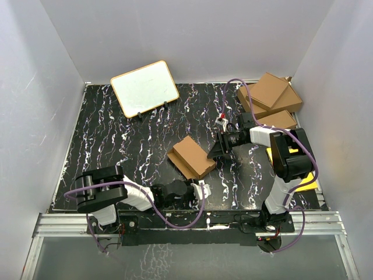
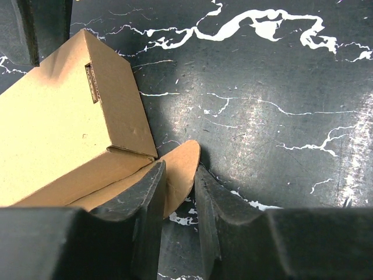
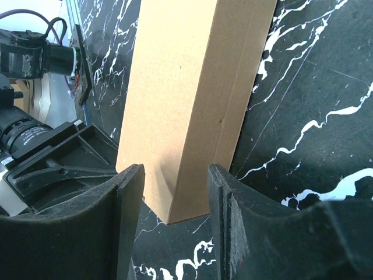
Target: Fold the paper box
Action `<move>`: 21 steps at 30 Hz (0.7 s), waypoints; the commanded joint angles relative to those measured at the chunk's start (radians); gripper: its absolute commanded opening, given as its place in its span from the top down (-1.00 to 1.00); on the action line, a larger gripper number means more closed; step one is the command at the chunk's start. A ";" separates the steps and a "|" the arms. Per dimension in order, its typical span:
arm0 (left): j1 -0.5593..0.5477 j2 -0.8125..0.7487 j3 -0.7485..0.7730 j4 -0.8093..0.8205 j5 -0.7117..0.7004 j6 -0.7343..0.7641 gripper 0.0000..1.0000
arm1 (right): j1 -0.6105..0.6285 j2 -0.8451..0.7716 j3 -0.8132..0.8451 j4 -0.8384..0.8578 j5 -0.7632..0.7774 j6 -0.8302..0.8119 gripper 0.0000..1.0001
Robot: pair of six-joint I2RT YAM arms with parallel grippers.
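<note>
table (image 1: 116,146): black top with white veining, filling the middle of the overhead view.

whiteboard (image 1: 144,87): blank, pale-edged, propped at a tilt, upper centre-left, by the back wall.

left claw (image 1: 204,188): low centre of the overhead view, just below the paper box. in the left wrist view the left claw (image 2: 178,198) sits at the bottom edge, fingers (image 2: 145,204) narrowly apart, with a rounded flap (image 2: 182,166) between them. a dark strip of table shows between the flap and the right-hand finger, so nothing is clamped.

paper box (image 1: 192,156): plain brown, an oblong with a flap open, lying skewed at the centre of the table. it fills the left of the left wrist view (image 2: 64,134).

right claw (image 1: 217,151): right of centre, close against the box's right edge. in the right wrist view the right claw (image 3: 175,181) stands apart, astride the end of the paper box (image 3: 186,87). a thin gap shows on the right side; contact on the left cannot be told.

cartons (image 1: 271,96): three, brown, overlapping, upper right.

yellow sheet (image 1: 309,182): lower right, mostly hidden under the right arm.
</note>
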 commanded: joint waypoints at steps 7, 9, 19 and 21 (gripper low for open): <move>0.005 -0.008 0.021 0.018 -0.021 -0.023 0.72 | 0.006 0.017 0.005 0.052 -0.021 0.030 -0.02; 0.006 -0.011 0.020 0.020 -0.025 -0.029 0.73 | 0.005 0.018 0.005 0.052 -0.020 0.031 -0.02; 0.020 -0.026 0.012 0.025 -0.031 -0.077 0.74 | 0.006 0.027 0.001 0.063 -0.019 0.050 -0.01; 0.025 -0.028 0.011 0.022 -0.037 -0.099 0.75 | 0.006 0.030 -0.002 0.069 -0.025 0.055 -0.01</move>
